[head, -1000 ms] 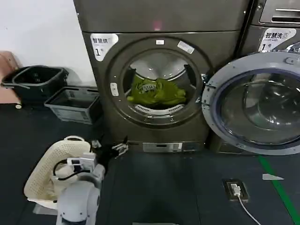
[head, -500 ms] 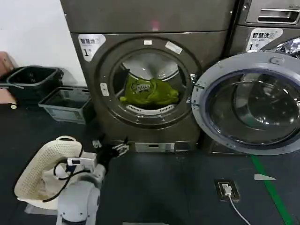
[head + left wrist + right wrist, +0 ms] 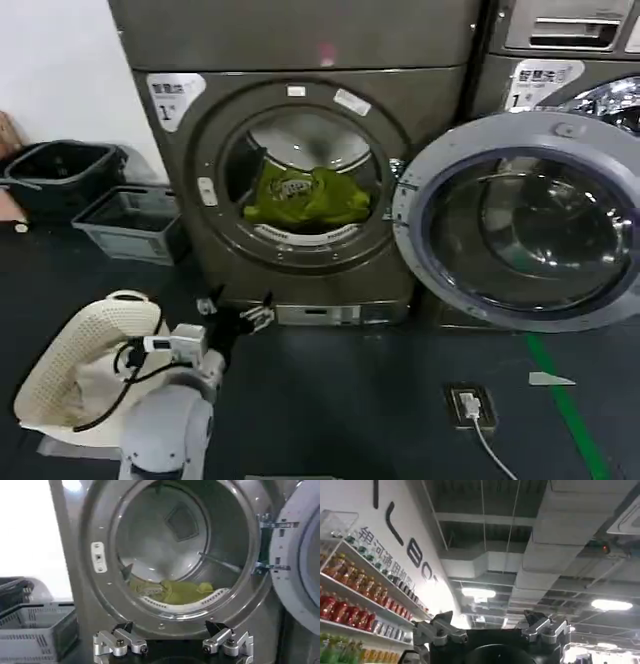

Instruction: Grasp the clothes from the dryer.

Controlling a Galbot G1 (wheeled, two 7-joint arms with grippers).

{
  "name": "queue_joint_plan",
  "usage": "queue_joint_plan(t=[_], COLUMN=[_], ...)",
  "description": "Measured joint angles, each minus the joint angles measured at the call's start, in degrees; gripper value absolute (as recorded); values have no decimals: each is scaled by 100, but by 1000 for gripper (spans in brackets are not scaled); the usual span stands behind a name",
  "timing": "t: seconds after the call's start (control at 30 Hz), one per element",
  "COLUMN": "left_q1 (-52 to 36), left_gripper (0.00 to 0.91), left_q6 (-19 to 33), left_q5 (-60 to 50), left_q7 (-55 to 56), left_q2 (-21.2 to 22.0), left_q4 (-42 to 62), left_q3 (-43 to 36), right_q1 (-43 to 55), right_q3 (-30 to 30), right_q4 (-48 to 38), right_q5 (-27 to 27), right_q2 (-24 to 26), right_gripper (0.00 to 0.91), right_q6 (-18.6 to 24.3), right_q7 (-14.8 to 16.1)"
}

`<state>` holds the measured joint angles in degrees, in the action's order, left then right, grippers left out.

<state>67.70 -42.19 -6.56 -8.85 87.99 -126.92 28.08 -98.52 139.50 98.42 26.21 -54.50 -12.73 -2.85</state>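
Observation:
The dryer (image 3: 300, 60) stands in front of me with its round door (image 3: 520, 220) swung open to the right. The clothes (image 3: 300, 195), a lime-green bundle with a pale patch, lie at the bottom of the steel drum, just behind the porthole lip. My left gripper (image 3: 237, 308) hangs low in front of the machine's base, below and short of the porthole. In the left wrist view it (image 3: 170, 630) is open with nothing between its fingers, and the clothes (image 3: 175, 591) sit beyond it inside the drum. My right gripper (image 3: 487, 617) points up at a ceiling, open and empty.
A cream mesh basket (image 3: 80, 350) rests on the floor by my left arm. A grey crate (image 3: 125, 222) and a black bin (image 3: 60, 175) stand left of the dryer. A second machine (image 3: 560, 60) is behind the open door. A power socket (image 3: 467, 405) with its cable lies on the floor.
The dryer, door and crates have slid leftward in the head view as my viewpoint shifted. The left gripper holds the same place in the view, and the clothes have not moved in the drum.

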Motion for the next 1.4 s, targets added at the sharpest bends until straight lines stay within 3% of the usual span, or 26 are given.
queue_joint_plan(t=[1.4], left_q1=[56], left_gripper=[907], left_q6=[0], left_q5=[-73], left_q7=[33], left_q2=[65], left_q4=[5], left_q3=[5], right_q1=[41], right_q3=[43], right_q4=[-1], right_q5=[129], right_q2=[-106], right_gripper=[907], right_q6=[233], right_q7=[-37])
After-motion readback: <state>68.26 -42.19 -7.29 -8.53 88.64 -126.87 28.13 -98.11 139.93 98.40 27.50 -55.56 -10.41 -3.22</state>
